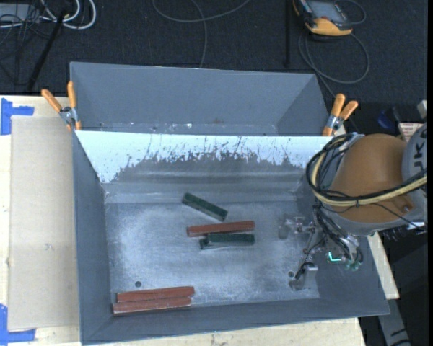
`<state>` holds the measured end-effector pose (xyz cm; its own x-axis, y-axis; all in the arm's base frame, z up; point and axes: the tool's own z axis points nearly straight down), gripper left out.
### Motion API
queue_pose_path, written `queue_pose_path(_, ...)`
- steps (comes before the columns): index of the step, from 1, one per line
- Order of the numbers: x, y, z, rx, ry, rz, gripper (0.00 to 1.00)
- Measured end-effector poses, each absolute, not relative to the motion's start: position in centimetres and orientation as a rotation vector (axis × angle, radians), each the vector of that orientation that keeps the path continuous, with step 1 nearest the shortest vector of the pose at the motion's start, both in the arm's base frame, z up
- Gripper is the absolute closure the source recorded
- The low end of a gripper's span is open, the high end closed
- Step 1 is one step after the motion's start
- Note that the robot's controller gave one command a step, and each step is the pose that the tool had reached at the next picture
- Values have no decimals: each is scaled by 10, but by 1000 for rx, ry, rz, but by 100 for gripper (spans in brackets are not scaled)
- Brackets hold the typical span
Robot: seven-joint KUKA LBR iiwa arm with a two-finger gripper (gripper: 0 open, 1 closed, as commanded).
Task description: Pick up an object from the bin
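My gripper (294,254) hangs low over the right end of the bin floor, near the right wall. Its two fingers stand apart, open, with nothing between them. To its left, a short gap away, a brown flat bar (220,228) lies lengthwise with a dark green bar (227,241) right against its near side. A second dark green bar (204,206) lies tilted a little farther back and to the left.
Two long brown bars (154,299) lie side by side at the front left corner of the bin. The arm with its orange cover and looped cables leans over the bin's right wall.
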<state>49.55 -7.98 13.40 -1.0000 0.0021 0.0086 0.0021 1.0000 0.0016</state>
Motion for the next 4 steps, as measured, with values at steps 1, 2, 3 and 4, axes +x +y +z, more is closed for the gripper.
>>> queue_pose_path(1, 538, -48, 181, 92, -3147, -1, 0)
queue_pose_path(2, 587, 3, 109, 80, -3140, 0, 0)
queue_pose_path(3, 573, 37, 76, -405, -3114, -1, 0)
queue_pose_path(4, 575, 36, 80, -401, -3121, 0, 100)
